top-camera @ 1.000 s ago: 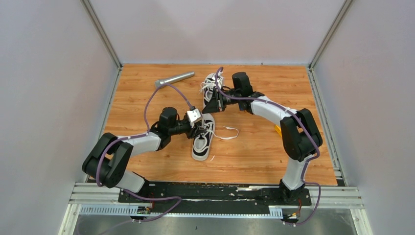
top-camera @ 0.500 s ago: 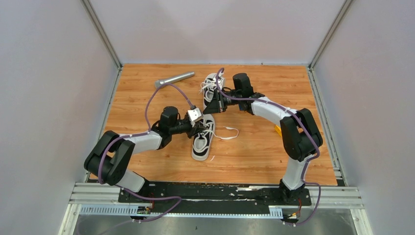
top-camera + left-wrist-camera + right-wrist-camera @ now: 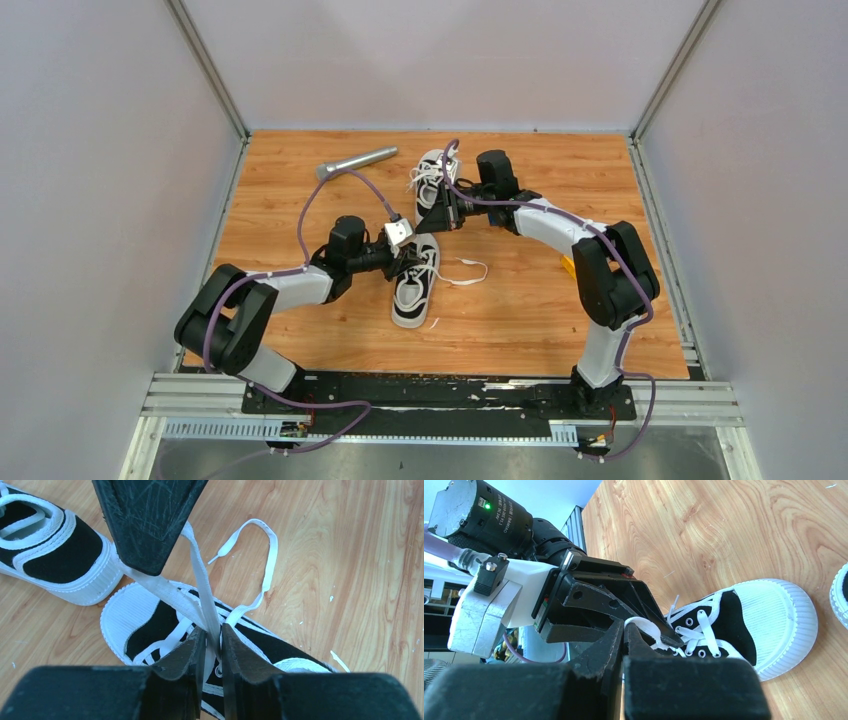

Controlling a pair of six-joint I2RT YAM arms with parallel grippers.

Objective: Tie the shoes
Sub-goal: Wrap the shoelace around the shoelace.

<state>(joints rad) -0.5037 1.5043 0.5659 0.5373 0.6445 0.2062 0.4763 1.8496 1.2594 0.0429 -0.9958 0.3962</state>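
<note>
Near shoe [image 3: 413, 285]: lace [image 3: 202, 590] crossed, no knot yet. Left end effector [image 3: 213, 639] and right end effector [image 3: 624, 630] each pinch a strand. Far shoe [image 3: 432, 172]: apparently already tied.

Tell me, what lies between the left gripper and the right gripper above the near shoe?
A white lace of the near shoe stretches from the left gripper up to the right gripper. The left wrist view shows it.

The right gripper [image 3: 624, 631] pinched a white lace [image 3: 647, 625] above a black-and-white shoe [image 3: 744, 622] on the wooden table [image 3: 724, 530]. The left gripper [image 3: 634, 607] crowded in behind, apparently touching the same lace.
</note>
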